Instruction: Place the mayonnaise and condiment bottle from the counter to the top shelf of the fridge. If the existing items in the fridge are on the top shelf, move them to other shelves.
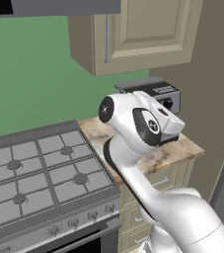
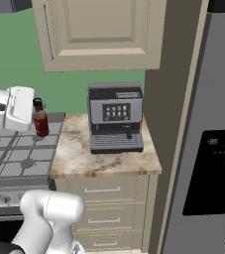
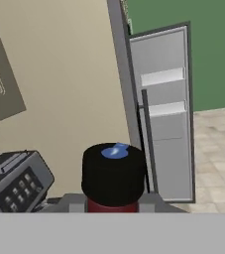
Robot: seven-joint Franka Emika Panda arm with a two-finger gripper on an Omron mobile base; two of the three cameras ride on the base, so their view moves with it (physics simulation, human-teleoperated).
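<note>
Above the seam between stove and desk, the end effector [image 3: 113,206] holds the condiment bottle [image 2: 40,118], its fingers closed on the red body just below the black cap, as the hand view shows. The right base view shows the bottle upright beside the white hand, over the far right corner of the stove [image 2: 20,149]. Judged from this, the first bottle is in hand and not yet carried to the fridge; the mayonnaise cannot be located and remains to be moved. Whether anything occupies the top shelf cannot be told. The fridge door [image 3: 163,109] stands open in the hand view. The coffee machine [image 2: 115,118] sits on the desk [image 2: 104,161] between bottle and fridge [image 2: 218,124], an obstacle to a low sweep rightward.
</note>
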